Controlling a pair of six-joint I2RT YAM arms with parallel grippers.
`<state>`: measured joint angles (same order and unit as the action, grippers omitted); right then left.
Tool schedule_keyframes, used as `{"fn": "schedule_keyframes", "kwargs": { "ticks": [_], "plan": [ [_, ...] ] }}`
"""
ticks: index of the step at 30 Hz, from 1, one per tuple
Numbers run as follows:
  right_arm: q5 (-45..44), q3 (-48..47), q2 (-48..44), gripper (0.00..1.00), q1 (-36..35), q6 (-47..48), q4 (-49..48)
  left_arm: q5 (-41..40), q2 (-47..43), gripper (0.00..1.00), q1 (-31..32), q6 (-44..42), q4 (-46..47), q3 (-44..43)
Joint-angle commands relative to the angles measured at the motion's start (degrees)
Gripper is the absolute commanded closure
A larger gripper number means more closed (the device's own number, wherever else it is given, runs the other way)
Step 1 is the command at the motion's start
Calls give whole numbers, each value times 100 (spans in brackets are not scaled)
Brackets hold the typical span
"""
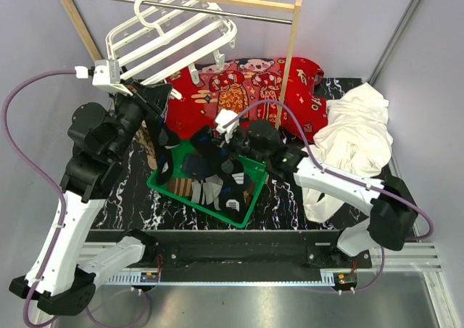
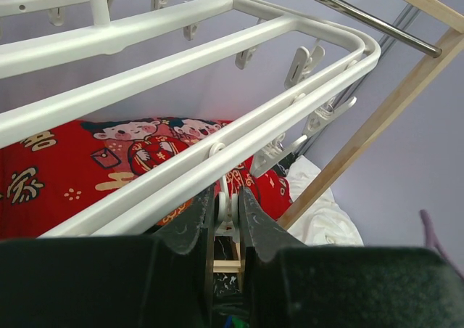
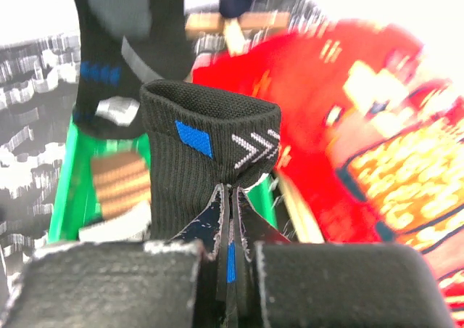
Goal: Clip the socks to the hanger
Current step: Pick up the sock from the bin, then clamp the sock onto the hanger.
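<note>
A green basket (image 1: 255, 190) at the centre of the top view, on the black marbled counter (image 1: 127, 201), holds a heap of dark and brown-striped socks (image 1: 210, 186). Just above it, the right jaws are clenched on 1 black sock (image 3: 206, 150) with a blue patch and white chevrons. The white slatted hanger (image 1: 170, 34) hangs tilted in the upper left, where the left jaws pinch 1 of its clips (image 2: 226, 208).

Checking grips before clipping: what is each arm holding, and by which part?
The left fingers pinch a white clip hanging from the hanger. The right fingers pinch a black sock just below its open cuff.
</note>
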<state>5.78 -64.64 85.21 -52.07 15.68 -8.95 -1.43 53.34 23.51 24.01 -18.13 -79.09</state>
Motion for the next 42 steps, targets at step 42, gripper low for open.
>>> {"fn": "schedule_keyframes", "kwargs": {
  "ticks": [42],
  "plan": [
    [1927, -1736, 215, 100, 532, 480, -1874, 530, -87, 100, -30, 201, 117, -344]
  ]
}}
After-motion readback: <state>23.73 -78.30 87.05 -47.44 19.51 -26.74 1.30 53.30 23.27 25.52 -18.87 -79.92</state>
